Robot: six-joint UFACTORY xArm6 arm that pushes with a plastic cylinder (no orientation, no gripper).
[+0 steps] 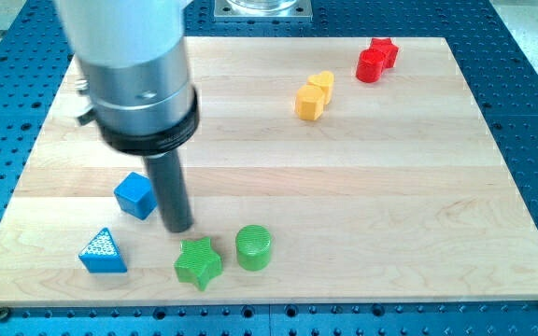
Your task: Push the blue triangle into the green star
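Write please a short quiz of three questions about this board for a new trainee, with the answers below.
1. True or false: my tip touches the blue triangle.
2. Which block lies nearest my tip? A) red star B) green star C) yellow block
3. Fill in: the green cylinder lies on the view's ____ side of the green star.

Key:
1. False; the tip stands apart from it, between the blue cube and the green star.
2. B
3. right

Blue triangle (102,251) lies flat, left of the green star (199,262), apart.
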